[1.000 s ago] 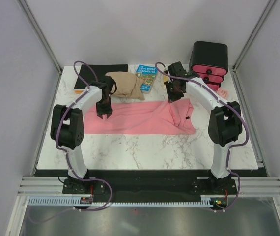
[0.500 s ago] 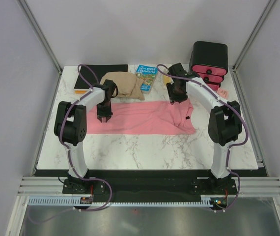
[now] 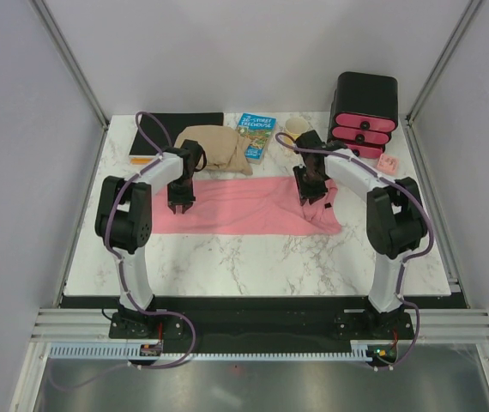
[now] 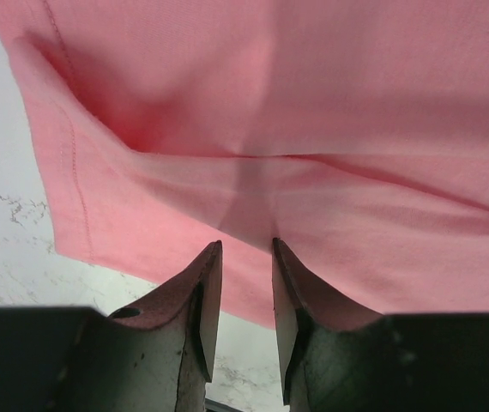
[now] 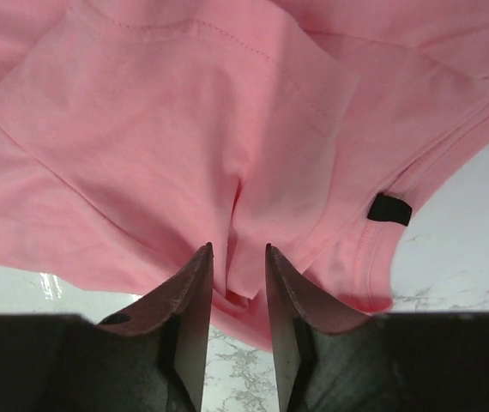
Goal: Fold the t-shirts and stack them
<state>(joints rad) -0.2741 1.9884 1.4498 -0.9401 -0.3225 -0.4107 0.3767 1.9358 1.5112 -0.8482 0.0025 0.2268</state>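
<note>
A salmon-pink t-shirt (image 3: 244,210) is laid across the middle of the marble surface (image 3: 253,257), drawn out into a long band running from left to right, its neck end bunched at the right. The left fingers (image 3: 180,204) are lowered onto the left part of the band, about midway between its far and near edges. In the left wrist view, these fingers (image 4: 203,292) are brought close together with only a narrow gap, pink cloth is seen between them, and a hemmed edge of the shirt is seen to their left over bare marble. The right fingers (image 3: 311,196) are set down on the right part of the shirt, beside the neck. In the right wrist view, those fingers (image 5: 195,292) are still partly open over a fold of cloth that is seen between their tips, and a small dark label (image 5: 389,209) is seen at the neck seam just to their right. At the far side of the surface, apart from the shirt, a tan cloth bundle (image 3: 219,146) is lying next to a blue book (image 3: 255,136), with a flat black pad (image 3: 176,127) at the far left. A black box with pink drawer fronts (image 3: 365,107) is placed at the far right corner.
</note>
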